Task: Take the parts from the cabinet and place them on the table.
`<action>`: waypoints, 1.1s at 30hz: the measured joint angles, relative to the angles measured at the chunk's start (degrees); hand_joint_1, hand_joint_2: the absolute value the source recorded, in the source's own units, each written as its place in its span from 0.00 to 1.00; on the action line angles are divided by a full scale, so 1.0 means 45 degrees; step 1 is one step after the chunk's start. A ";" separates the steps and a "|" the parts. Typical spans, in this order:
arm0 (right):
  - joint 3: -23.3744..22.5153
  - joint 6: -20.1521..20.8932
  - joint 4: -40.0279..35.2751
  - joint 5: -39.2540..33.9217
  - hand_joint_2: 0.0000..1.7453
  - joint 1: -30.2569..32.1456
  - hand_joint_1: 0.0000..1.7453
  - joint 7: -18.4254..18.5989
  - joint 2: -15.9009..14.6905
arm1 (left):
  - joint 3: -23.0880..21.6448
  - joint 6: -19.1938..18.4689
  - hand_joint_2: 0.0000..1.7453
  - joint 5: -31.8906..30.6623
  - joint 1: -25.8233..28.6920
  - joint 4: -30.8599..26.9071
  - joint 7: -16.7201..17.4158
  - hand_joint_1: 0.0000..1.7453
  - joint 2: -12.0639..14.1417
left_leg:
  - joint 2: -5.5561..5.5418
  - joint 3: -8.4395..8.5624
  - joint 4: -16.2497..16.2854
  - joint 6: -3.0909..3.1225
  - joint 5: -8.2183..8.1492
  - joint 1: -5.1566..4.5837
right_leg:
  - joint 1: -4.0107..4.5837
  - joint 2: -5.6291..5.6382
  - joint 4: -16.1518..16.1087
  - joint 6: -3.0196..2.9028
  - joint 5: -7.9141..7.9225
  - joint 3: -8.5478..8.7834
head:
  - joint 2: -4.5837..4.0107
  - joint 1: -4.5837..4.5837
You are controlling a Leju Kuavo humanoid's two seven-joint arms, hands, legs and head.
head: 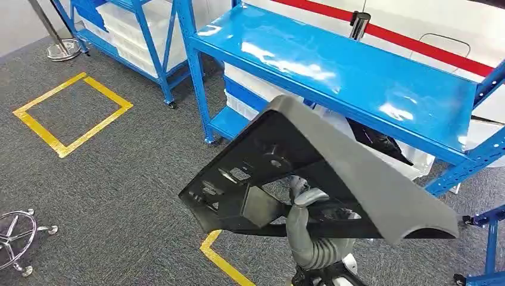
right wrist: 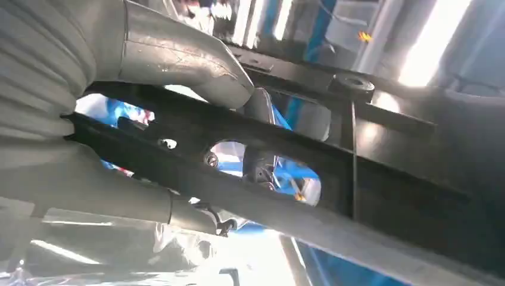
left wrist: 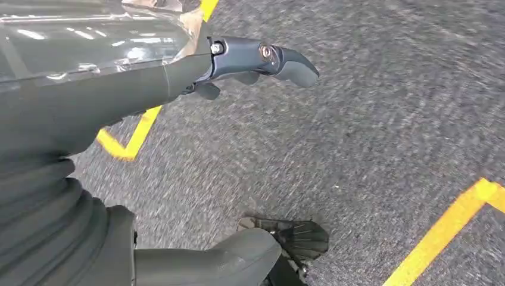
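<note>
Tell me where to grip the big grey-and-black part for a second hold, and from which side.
Judging by its pose, grip the black ribbed frame of the part, coming from below on the robot's left. That underside faces out with open cut-outs for fingers; the smooth grey shell offers nothing. The right hand already holds the frame.

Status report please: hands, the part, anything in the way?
Right hand grips the large black part, lifted before the blue shelf. Left hand hangs open over grey carpet. Nothing blocking in sight.
</note>
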 joint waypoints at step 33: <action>0.1064 0.2486 0.1895 -0.1351 1.00 -0.1684 1.00 0.2078 0.1821 | 0.0209 0.0636 1.00 0.0671 -0.0116 -0.0019 0.0020 0.00 -0.0305 | -0.0533 -0.0098 0.0142 -0.0021 0.0023 -0.0028 | 0.0033 0.0112 -0.0932 0.0238 0.0696 0.0281 | 0.0000 -0.0034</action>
